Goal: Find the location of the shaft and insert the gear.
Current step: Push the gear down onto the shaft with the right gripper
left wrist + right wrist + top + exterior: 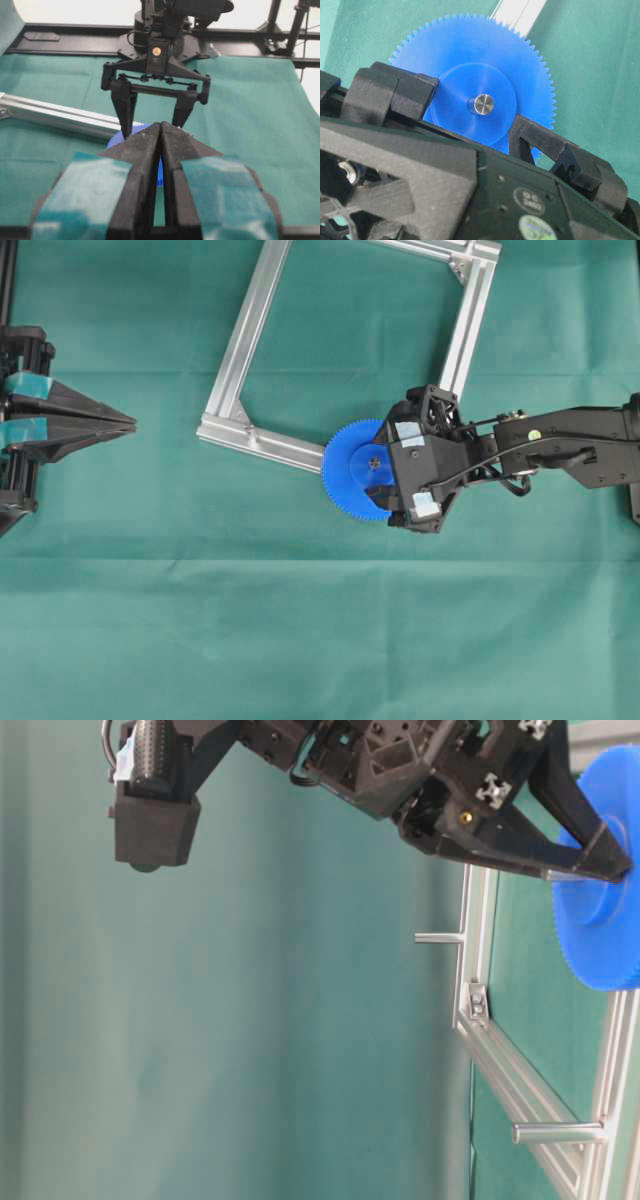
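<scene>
- The right fingers (470, 115) held the blue gear (480, 80) by its round hub.
- The silver shaft (483, 104) already poked through the gear's hole, by the metal frame (250, 430).
- You needed to push straight down, then let go gently.
- The left fingers (160, 145) sat pressed together, well apart.

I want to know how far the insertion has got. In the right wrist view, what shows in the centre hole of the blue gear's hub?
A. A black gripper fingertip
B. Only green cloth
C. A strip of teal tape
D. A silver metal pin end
D. In the right wrist view the round silver end of the shaft sits in the hub's centre hole of the gear.
</scene>
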